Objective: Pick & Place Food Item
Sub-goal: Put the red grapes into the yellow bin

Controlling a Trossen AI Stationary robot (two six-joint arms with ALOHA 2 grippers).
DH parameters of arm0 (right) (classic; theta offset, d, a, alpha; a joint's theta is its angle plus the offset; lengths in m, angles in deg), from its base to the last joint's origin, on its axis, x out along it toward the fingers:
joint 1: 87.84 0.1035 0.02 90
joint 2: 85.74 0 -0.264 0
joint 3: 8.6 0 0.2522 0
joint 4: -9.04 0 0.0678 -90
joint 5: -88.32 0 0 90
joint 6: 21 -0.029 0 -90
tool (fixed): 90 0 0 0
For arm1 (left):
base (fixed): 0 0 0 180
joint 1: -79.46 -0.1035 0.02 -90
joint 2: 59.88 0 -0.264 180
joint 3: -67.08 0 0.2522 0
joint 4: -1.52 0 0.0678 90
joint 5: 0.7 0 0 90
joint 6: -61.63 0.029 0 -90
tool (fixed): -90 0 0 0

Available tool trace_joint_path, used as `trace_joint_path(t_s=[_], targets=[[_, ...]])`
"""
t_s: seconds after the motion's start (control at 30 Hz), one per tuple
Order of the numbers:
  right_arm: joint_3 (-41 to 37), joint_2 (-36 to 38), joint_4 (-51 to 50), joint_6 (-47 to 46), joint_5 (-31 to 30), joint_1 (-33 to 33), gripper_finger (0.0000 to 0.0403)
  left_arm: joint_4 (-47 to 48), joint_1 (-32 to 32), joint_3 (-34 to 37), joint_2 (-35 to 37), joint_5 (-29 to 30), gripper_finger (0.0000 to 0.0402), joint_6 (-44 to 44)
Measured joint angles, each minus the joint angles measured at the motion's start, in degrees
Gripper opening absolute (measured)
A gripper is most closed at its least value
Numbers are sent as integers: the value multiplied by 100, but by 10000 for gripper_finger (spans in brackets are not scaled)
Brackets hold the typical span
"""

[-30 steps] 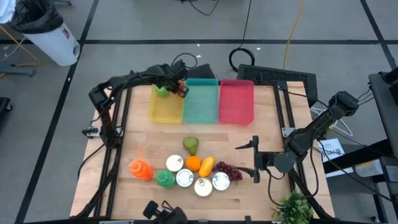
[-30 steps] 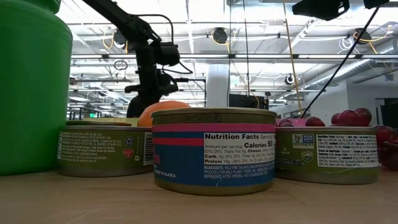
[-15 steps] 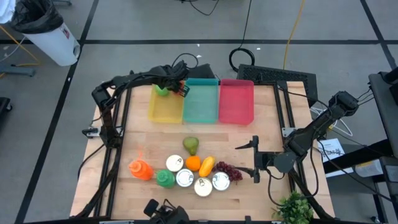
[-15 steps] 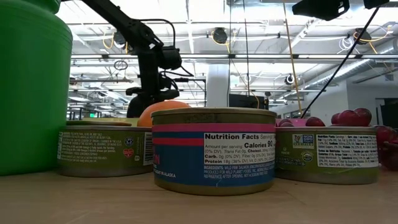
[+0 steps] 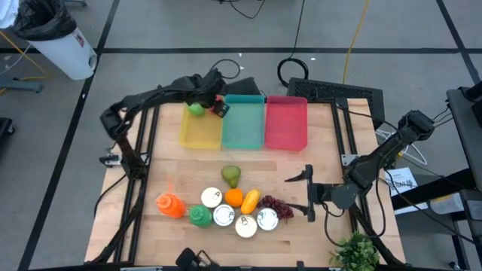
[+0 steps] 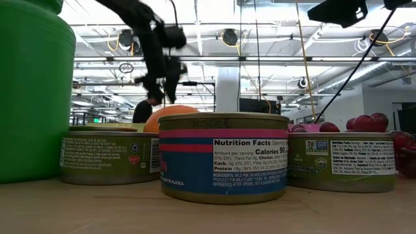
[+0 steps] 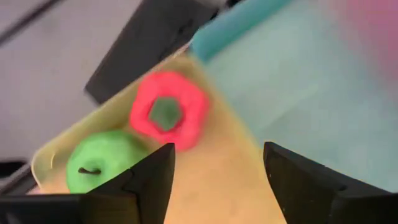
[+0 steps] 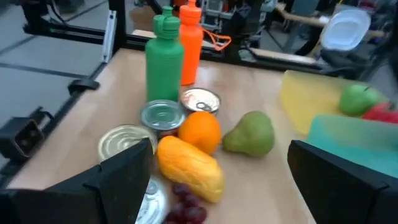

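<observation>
A red pepper-shaped food item [image 7: 166,115] and a green apple [image 7: 99,163] lie on the floor of the yellow bin [image 7: 233,180], along its far side, the red item in the corner next to the teal bin [image 7: 298,81]. My left gripper [image 7: 217,158] hangs open above them with nothing between its fingers. From above it [image 5: 215,102] covers most of the red item, beside the apple [image 5: 196,109]. My right gripper [image 5: 309,193] stands open and level at the table's right, pointing at the food cluster. In its own view, that gripper [image 8: 221,149] faces the pear [image 8: 250,134] and the orange [image 8: 200,130].
Three bins sit along the far edge: yellow [image 5: 197,132], teal [image 5: 242,124], red [image 5: 286,124]. Near the front lie a pear [image 5: 231,176], an orange [image 5: 233,197], a yellow fruit [image 5: 250,201], grapes [image 5: 277,205], several cans, a green bottle [image 5: 199,217] and an orange bottle [image 5: 170,205].
My left gripper has risen above the yellow bin and drawn a little toward the table's far edge. In the low view its fingers now stand apart where they were together. The red item stays in the bin beside the apple.
</observation>
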Motion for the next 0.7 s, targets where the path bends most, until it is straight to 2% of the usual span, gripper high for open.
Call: trace_joint_path(t_s=[0.17,0.33,0.47,0.6,0.7], targets=[[0,2,10,-54,261,2,352,-335,652,61,1032,34,264,230],[0,-99,188,-248,678,0,352,-1140,1705,547,1942,131,260,560],[0,-333,201,-883,1103,45,352,-2133,2598,1398,2583,156,262,815],[66,-834,427,-1010,913,280,347,-3486,3328,2608,3126,260,263,824],[456,-1268,399,-776,761,521,338,-4407,3673,3473,3473,454,259,765]])
